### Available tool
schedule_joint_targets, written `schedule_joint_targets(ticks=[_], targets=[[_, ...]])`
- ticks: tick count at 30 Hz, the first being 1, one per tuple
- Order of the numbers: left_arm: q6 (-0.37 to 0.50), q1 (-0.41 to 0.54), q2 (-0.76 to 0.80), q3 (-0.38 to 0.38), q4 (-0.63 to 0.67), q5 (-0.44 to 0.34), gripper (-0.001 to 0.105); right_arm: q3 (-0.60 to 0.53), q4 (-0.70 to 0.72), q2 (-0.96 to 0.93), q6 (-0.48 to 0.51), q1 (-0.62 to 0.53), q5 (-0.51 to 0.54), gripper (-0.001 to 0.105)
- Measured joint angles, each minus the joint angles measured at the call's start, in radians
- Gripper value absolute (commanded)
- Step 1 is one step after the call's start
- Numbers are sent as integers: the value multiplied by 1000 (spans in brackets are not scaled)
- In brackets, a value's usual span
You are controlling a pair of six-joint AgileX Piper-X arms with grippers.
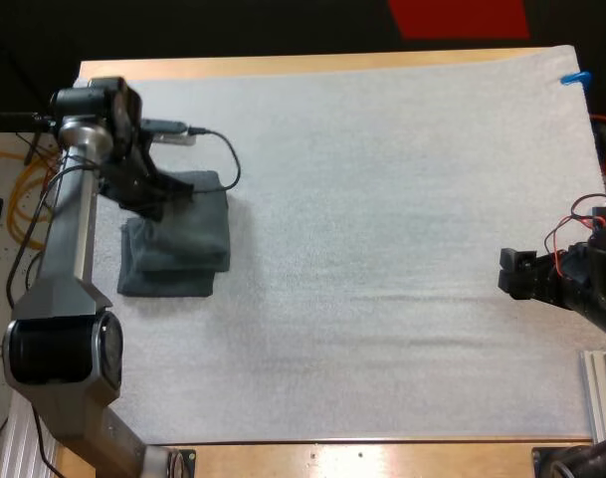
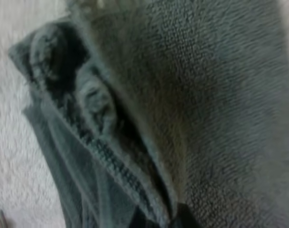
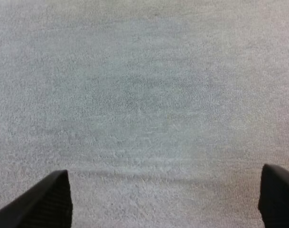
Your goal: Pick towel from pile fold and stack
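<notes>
The folded stack (image 1: 183,259) lies left on the mat (image 1: 382,199), the left tool (image 1: 155,197) raised above its far edge; whether it grips, I cannot tell. Lifting with cloth snagged could drag the top layer askew. The right tool (image 3: 165,190) hangs released over bare mat.

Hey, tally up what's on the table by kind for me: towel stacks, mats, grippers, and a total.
folded towel stack: 1
white mat: 1
grippers: 2 (left gripper, right gripper)
Total: 4
</notes>
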State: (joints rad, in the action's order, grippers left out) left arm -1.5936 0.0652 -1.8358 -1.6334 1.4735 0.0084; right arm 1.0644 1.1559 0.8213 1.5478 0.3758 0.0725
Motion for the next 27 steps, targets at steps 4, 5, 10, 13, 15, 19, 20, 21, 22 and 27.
schedule_joint_targets(ticks=[4, 5, 10, 13, 15, 19, 20, 21, 22, 27], targets=[[10, 38, -2, 60, -19, -8, 13, 0, 0, 0, 0, 0, 0, 76], [15, 45, -3, 63, -19, -20, 17, 0, 0, 0, 0, 0, 0, 76], [45, 63, -4, 63, -38, -125, 53, 0, 0, 0, 0, 0, 0, 76], [77, 64, -4, 63, -39, -209, 67, 0, 0, 0, 0, 0, 0, 76], [85, 63, -3, 63, -39, -247, 68, 0, -6, 0, 0, 0, 0, 76], [88, 59, 47, 63, -60, -257, 68, 0, -14, 0, 0, 0, -2, 76], [88, 56, 69, 64, -71, -253, 68, 0, -16, 0, 0, 0, -10, 76], [88, 49, 101, 65, -84, -243, 68, 0, -16, 0, 0, 0, -28, 76], [88, 42, 136, 65, -97, -228, 68, 0, -17, 0, 0, 0, -50, 76], [62, -13, 321, 65, -179, -116, 68, 0, -66, 0, 0, 0, -201, 76]])
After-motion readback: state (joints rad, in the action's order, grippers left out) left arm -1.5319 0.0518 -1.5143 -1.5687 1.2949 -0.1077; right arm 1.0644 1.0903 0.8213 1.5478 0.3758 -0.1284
